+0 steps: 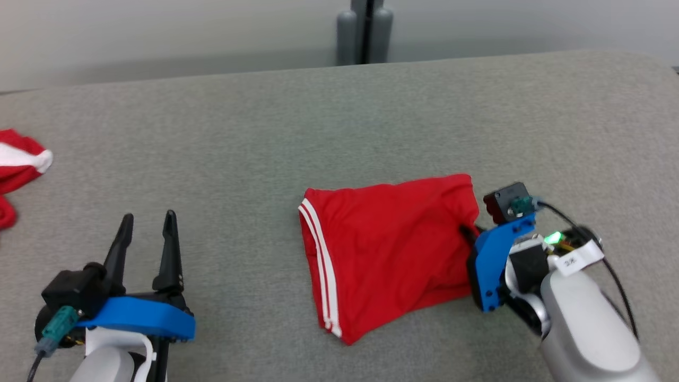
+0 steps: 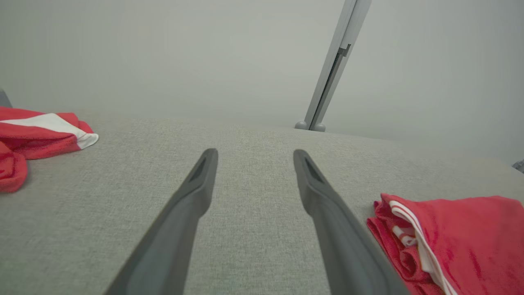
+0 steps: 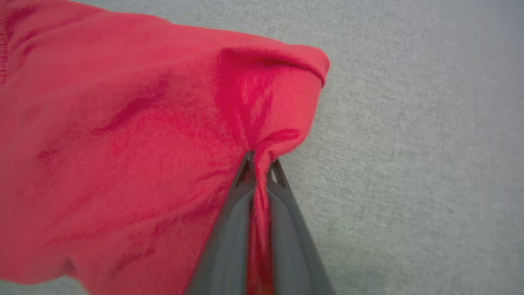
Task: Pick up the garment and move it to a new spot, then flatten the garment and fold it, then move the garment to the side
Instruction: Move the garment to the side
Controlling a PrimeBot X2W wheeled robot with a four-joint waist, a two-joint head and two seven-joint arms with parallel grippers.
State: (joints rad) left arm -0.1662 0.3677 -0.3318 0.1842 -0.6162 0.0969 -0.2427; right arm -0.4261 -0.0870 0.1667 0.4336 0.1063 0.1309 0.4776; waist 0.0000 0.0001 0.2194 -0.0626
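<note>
While right end effector (image 3: pixel 260 159) pinches red garment (image 1: pixel 387 249), wrist tag (image 1: pixel 575 260) unreadable.

Even diffuse light, faint shadows, soft focus throughout.

Soft red cloth garment (image 1: pixel 387 249) — on matt, coarse-woven grey table (image 1: pixel 339 122).

The left gripper (image 1: pixel 148 216) and right gripper (image 3: pixel 260 159) each carry 2 long dark tapered fingers (image 2: pixel 184 213) on a blue bracket (image 1: pixel 138 315), with a teal connector (image 1: pixel 58 323) and black cable (image 1: pixel 554 208), while the pale grey forearm (image 1: pixel 583 329) bears 1 white label (image 1: pixel 575 260) (beside a lit green indicator (image 1: pixel 553 237)).
</note>
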